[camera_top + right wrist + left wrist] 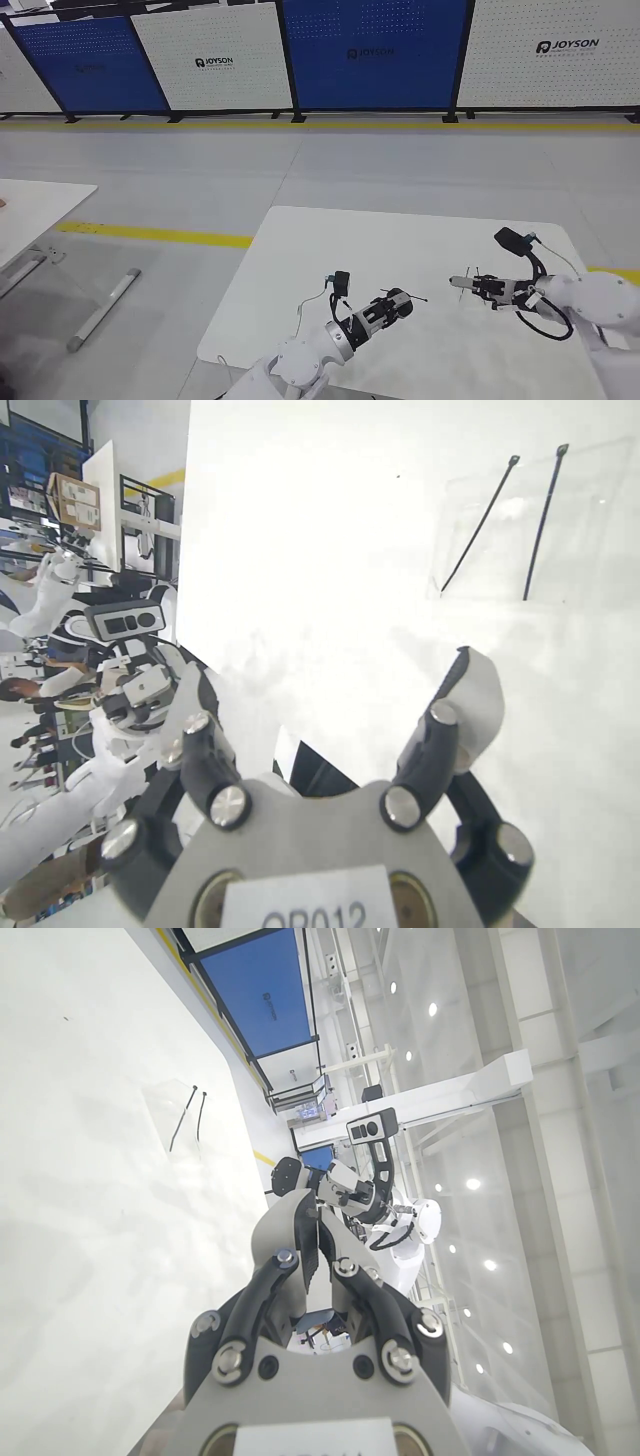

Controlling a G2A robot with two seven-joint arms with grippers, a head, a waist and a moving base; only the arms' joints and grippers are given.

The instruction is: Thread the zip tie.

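Two black zip ties point(480, 525) point(542, 525) lie side by side on a clear tray point(600, 550) on the white table point(330, 250), heads pointing away from my right gripper. My right gripper point(335, 685) hovers short of the tray, open and empty. In the left wrist view the same zip ties point(187, 1118) lie off to one side on the table. My left gripper point(316, 1220) is shut, and I see a black zip tie between its pads. In the top view the left gripper point(397, 303) and the right gripper point(463, 284) face each other over the table's near half, a short gap apart.
The table's far and left parts are bare white surface. Its near edge runs just behind both arms. Beyond the table lie grey floor, a yellow line and blue and white partition panels point(370, 50).
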